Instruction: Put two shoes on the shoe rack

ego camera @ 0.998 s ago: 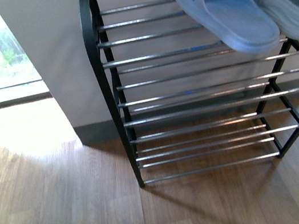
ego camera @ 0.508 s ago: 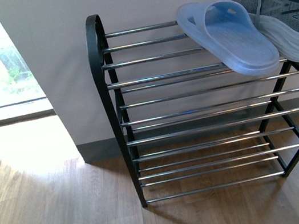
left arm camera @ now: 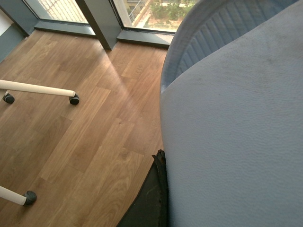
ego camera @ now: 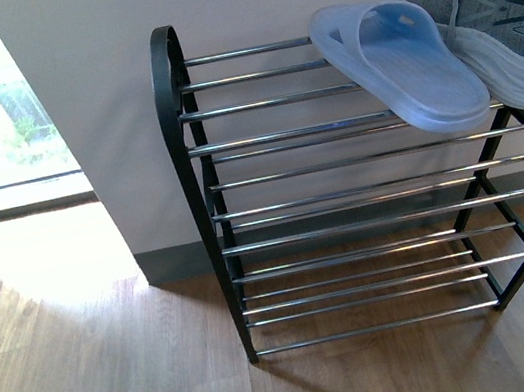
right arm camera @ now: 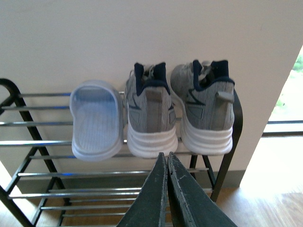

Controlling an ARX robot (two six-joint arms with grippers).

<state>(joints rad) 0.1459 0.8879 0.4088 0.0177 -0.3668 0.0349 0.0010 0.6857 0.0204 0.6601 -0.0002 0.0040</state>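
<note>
Right gripper (right arm camera: 166,163), clenched and empty, faces rack (right arm camera: 28,142) with slide (right arm camera: 96,120) at 9 o'clock of sneakers (right arm camera: 150,118); left gripper's state unclear.

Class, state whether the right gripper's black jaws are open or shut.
Shut: the right gripper's two black fingers lie pressed together, holding nothing.

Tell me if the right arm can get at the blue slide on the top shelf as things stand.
Probably yes. In the right wrist view the right gripper, shut and empty, faces the shoe rack, and the slide lies on top, beside the sneakers, with nothing over it or in front of it.
</note>
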